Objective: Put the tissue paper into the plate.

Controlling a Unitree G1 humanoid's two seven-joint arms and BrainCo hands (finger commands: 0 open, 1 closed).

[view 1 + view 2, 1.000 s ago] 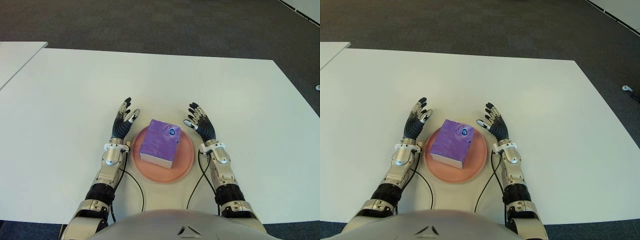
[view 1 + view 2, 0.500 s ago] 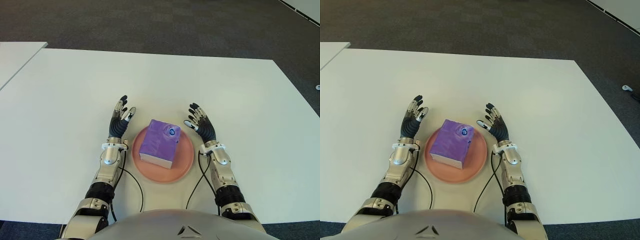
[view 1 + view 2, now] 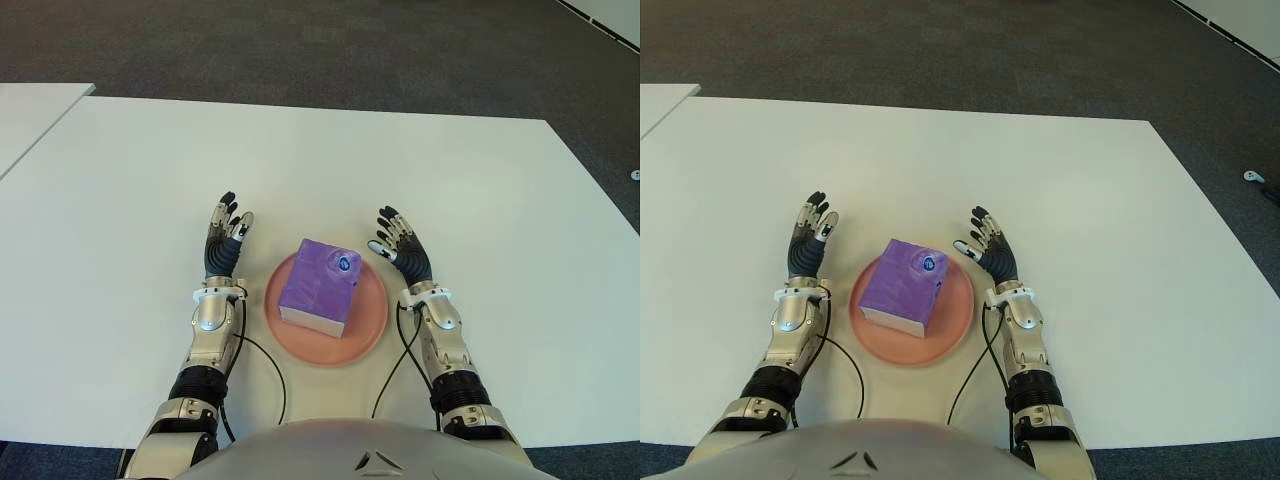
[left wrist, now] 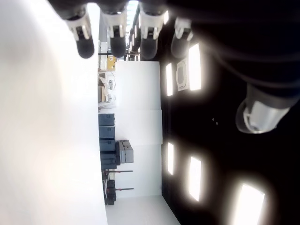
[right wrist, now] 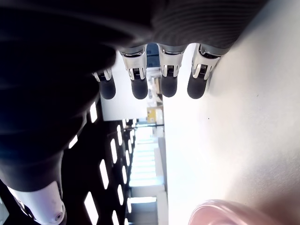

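Left eye view: purple rectangular tissue paper box [image 3: 320,286] sits in the round pink plate [image 3: 372,318] on the white worktop [image 3: 130,180]. Left hand [image 3: 222,250] left of plate, right hand [image 3: 402,252] just right of it, both released, fingers spread, empty

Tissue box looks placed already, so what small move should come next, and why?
Probably draw the right hand away from the plate, as the left hand already stands clear. The tissue box sits on the plate, and both hands are open, holding nothing, so only retreat seems left.
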